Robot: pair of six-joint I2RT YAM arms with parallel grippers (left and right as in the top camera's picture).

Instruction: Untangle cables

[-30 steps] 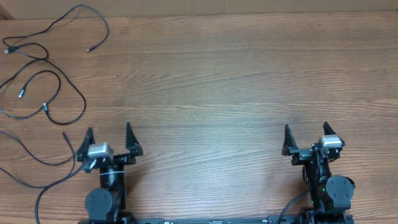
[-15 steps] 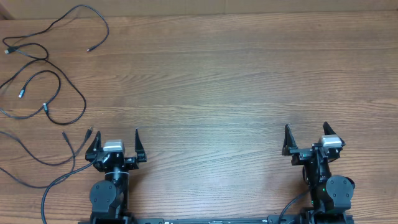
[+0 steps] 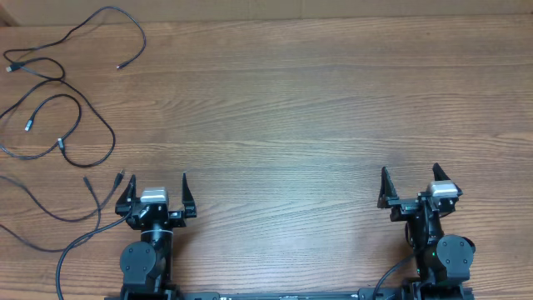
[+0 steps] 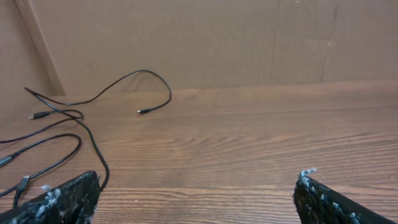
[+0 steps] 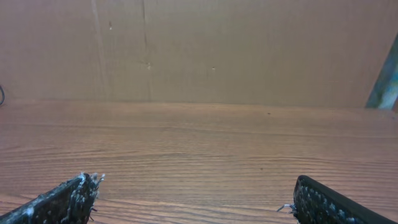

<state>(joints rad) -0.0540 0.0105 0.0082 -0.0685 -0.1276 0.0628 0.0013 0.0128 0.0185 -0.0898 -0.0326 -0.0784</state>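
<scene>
Cables (image 3: 60, 95): thin black cords in loose overlapping loops at the bench's (image 3: 291, 100) far-left corner, with strands trailing down the left edge. They look light, limp and slippery, and should slide easily on the wood. Best hold is probably a free plug end or a single strand clear of the crossings. Left gripper (image 3: 152, 179): jaws spread wide, holding nothing, one plug tip just beside its outer finger. Right gripper (image 3: 409, 171): near edge, right side, jaws wide apart, empty, well apart from any cord.

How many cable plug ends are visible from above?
6 plugs, all at the table's left: two far, two midway, two beside the left gripper; others may lie off-frame.
</scene>
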